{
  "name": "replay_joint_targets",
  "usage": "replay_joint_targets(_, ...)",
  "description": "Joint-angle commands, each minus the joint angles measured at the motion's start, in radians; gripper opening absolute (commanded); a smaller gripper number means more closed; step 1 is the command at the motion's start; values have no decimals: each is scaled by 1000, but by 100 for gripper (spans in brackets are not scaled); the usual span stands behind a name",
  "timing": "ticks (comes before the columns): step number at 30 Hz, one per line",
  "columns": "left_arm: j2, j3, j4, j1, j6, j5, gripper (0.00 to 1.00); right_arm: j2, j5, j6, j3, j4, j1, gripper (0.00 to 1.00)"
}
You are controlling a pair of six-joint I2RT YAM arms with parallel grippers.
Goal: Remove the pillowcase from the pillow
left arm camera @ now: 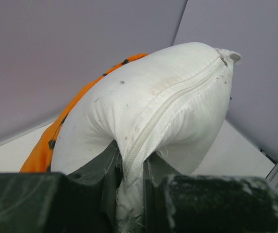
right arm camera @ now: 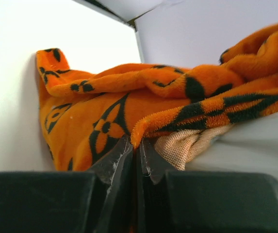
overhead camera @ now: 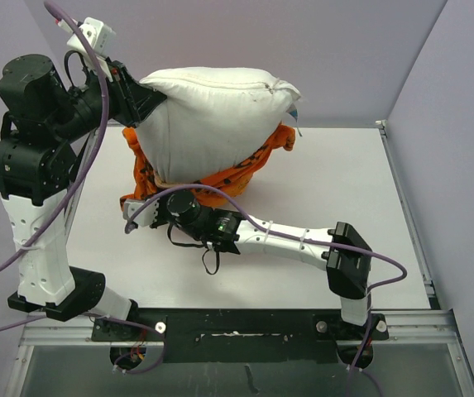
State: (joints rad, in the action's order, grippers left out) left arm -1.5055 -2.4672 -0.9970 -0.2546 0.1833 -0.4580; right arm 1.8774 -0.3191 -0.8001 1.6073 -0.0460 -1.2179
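The off-white pillow (overhead camera: 212, 116) hangs above the table, held up by its left corner. My left gripper (overhead camera: 143, 97) is raised and shut on that corner. In the left wrist view it (left arm camera: 131, 167) pinches the pillow (left arm camera: 172, 92) along its zipper seam. The orange pillowcase (overhead camera: 220, 178) with dark prints is bunched round the pillow's lower part and rests on the table. It also shows in the left wrist view (left arm camera: 44, 148). My right gripper (overhead camera: 137, 211) is low at the pillowcase's front left edge. In the right wrist view it (right arm camera: 138, 148) is shut on the hem of the pillowcase (right arm camera: 114, 104).
Purple walls close in the white table (overhead camera: 327, 190) at the back and right. A metal rail (overhead camera: 406, 215) runs along the right edge and another along the front edge. Purple cables (overhead camera: 88, 157) loop off both arms. The right arm (overhead camera: 294, 240) lies across the table's front.
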Motion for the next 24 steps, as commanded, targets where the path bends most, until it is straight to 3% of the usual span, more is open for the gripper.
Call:
replay_joint_targets(1, 29, -147, 313, -5, 38, -22, 0, 44, 87, 231, -73, 114, 16, 1)
replay_joint_targets(9, 84, -184, 433, -5, -12, 52, 0, 201, 179, 522, -221, 79, -15, 0)
replay_joint_targets(13, 113, -147, 474, -6, -58, 135, 0, 206, 209, 693, -314, 0, 8, 19)
replay_joint_targets(17, 128, -109, 457, -6, -67, 131, 0, 75, 207, 746, -344, -64, 41, 52)
replay_joint_targets(24, 171, -32, 453, -6, -82, 69, 0, -300, 252, 849, -353, -110, 143, 75)
